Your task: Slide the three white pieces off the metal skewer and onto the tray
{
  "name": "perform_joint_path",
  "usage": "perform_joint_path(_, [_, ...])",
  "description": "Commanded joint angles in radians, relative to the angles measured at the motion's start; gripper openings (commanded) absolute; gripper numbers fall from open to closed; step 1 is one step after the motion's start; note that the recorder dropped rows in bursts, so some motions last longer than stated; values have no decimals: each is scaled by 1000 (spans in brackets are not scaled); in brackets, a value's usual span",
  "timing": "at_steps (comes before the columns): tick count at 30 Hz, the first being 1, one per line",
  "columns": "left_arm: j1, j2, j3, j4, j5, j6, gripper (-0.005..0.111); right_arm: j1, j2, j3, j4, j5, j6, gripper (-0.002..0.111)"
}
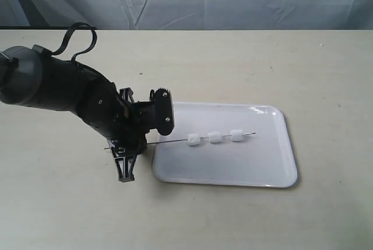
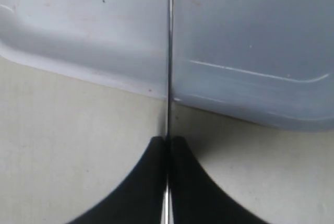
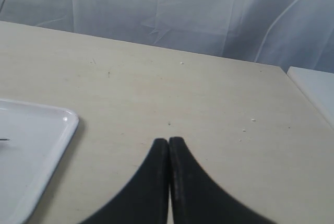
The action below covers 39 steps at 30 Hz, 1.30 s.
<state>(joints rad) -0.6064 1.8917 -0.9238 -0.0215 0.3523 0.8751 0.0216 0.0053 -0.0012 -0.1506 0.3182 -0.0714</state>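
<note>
Exterior view: skewer (image 1: pixel 172 141) is clamped by the left gripper (image 2: pixel 168 140), pieces (image 1: pixel 215 137) at 3 o'clock over the tray (image 1: pixel 233 168). The right gripper (image 3: pixel 168 145) is closed and empty. The grip could be twisted loose if pieces are dragged.

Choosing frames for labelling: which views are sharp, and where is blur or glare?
Exterior view: sharp, evenly lit, slight glare on the tray at its far rim. Left wrist view: skewer and tray soft, bluish cast. Right wrist view: table clear, right tool dark, soft-edged.
</note>
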Motion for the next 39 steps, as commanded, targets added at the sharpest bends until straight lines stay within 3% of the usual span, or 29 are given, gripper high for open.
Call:
perform_joint_path(1, [-3, 33, 16, 4, 94, 0, 0, 1, -5, 1, -11, -15, -3, -1])
perform_joint_path(4, [-3, 31, 14, 2, 149, -5, 0, 1, -5, 1, -29, -82, -3, -1])
perform_joint_path(7, [-3, 19, 14, -6, 219, -17, 0, 1, -5, 1, -18, -441, -3, -1])
perform_joint_path(14, [-3, -68, 14, -6, 273, -74, 0, 1, -5, 1, -18, -961, -3, -1])
perform_joint_path(15, [-3, -108, 14, -6, 292, -94, 0, 1, -5, 1, -18, -1120, 6, -1])
perform_joint_path(17, [-3, -161, 14, 2, 313, -157, 0, 1, -5, 1, -21, -1272, 164, -1])
perform_joint_path(18, [-3, -179, 14, 13, 322, -184, 0, 1, -5, 1, -16, -1277, 283, -1])
perform_joint_path(19, [-3, -206, 14, 22, 352, -225, 0, 1, -5, -9, -57, -1191, 655, -1])
perform_joint_path(20, [-3, -220, 14, 29, 373, -248, 0, 1, -5, -30, -128, -1097, 842, -1])
perform_joint_path(21, [-3, -245, 14, 33, 416, -293, 0, 1, -5, -82, -372, -923, 1084, -1])
perform_joint_path(23, [-3, -275, 14, 33, 477, -334, 0, 1, 15, -165, -806, -939, 1293, -1])
perform_joint_path(24, [-3, -295, 14, 33, 489, -364, 0, 1, 51, -211, -926, -999, 1297, -1])
perform_joint_path(25, [-3, -301, 14, 33, 489, -383, 0, 1, 77, -237, -945, -1001, 1313, -1])
perform_joint_path(27, [-3, -312, 14, 33, 511, -435, 0, 1, 171, -301, -982, -881, 1550, -1])
perform_joint_path(28, [-3, -313, 14, 30, 556, -453, 0, 1, 260, -337, -1092, -811, 1710, -1])
perform_joint_path(30, [-3, -313, 14, 38, 640, -453, 0, 1, 408, -375, -1310, -884, 1809, -1])
perform_joint_path(32, [-3, -313, 14, 6, 684, -453, 0, 1, 557, -411, -1386, -1045, 1821, -1])
perform_joint_path(39, [-3, -313, 14, -234, 664, -457, 0, 1, 739, -453, -1321, -1185, 1821, -1])
